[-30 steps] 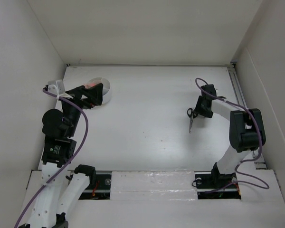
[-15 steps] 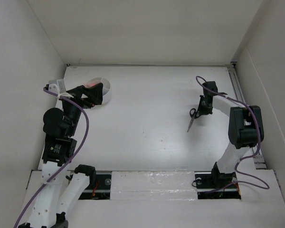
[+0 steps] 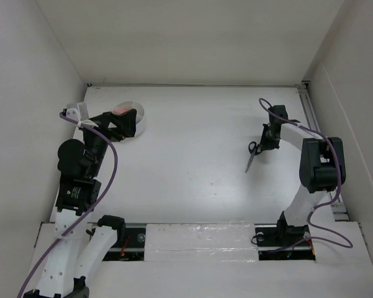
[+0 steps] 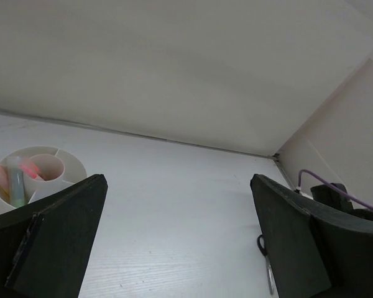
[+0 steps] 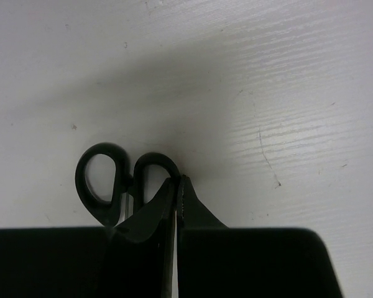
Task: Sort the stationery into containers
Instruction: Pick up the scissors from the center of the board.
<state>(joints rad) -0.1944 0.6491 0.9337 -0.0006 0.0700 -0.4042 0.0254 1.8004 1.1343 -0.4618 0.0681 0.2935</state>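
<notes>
Black-handled scissors (image 3: 249, 159) lie on the right half of the white table (image 3: 193, 186), well apart from the other stationery. Their two finger loops are toward the back and the blades run toward the near edge, tilted a little to the left. The right gripper (image 3: 265, 143) comes at them from the right and meets them at the handle end. In its wrist view the two fingers (image 5: 149, 214) are clenched almost flat together, tips against the rim of the right-hand loop. They appear to be pinching it, though the contact is too dark to confirm, and it cannot be told whether the scissors are lifted or resting. The long axis points away from the gripper, so in any carry the blades would likely trail behind the handles. The round white tub (image 3: 139, 115) stands far across the table at the back left, partly hidden by the left gripper (image 3: 121, 124), which hovers over its near side, fingers spread wide with nothing between them. In the tub, blurred pink and red pens (image 4: 30, 169) and a pale green bar (image 4: 15, 183) stand in an outer compartment beside the round centre cup. The right arm is much the nearer to the scissors. Nothing shows on the table between them and the tub — only the left arm crowds the drop-off.
</notes>
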